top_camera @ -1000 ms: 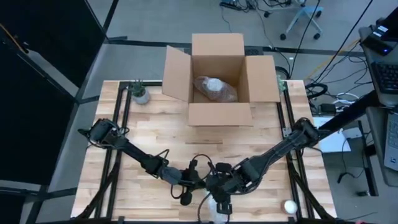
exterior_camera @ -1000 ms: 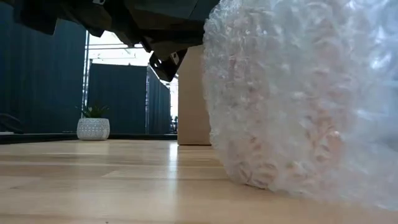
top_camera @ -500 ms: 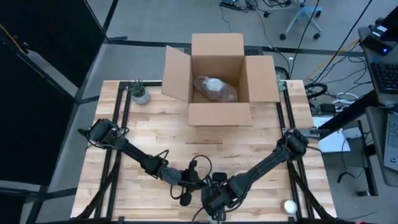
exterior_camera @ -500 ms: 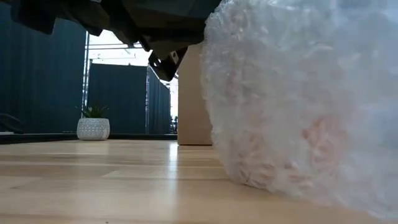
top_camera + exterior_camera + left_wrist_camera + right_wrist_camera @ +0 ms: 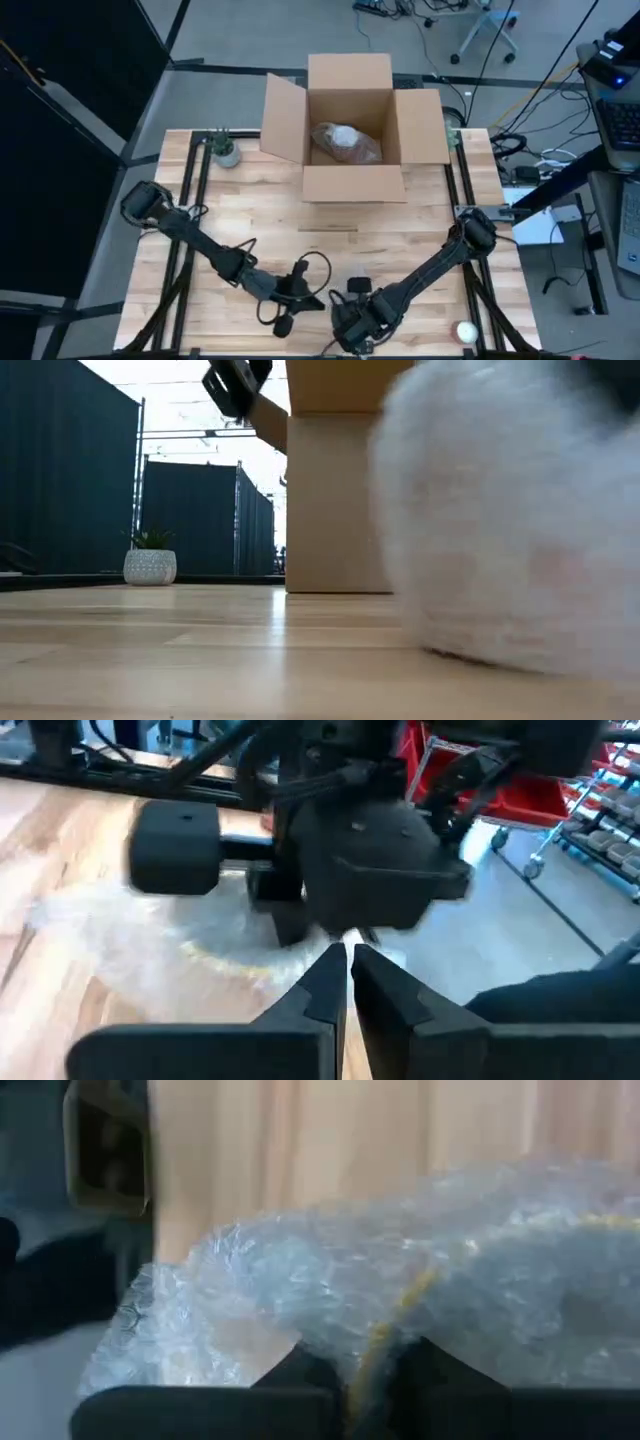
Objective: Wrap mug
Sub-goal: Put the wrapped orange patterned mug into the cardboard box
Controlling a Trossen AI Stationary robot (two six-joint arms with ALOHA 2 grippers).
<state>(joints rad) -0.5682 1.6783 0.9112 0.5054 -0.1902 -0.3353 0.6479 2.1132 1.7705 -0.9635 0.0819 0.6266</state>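
Since a second ago my left arm has pulled back toward the lower left of the high view, and its dark bulk no longer fills the top of the low view. My left gripper (image 5: 312,300) now sits just left of bottom centre, its fingers (image 5: 322,982) pressed nearly together with nothing between them. My right gripper (image 5: 352,338) has slid down to the bottom edge of the frame; its fingers are pinched on the bubble wrap (image 5: 420,1300), a yellow seam running down into the narrow gap. The wrapped mug (image 5: 510,530) fills the right side of the low view, resting on the wooden table (image 5: 400,235). At upper centre stands the open cardboard box (image 5: 352,125).
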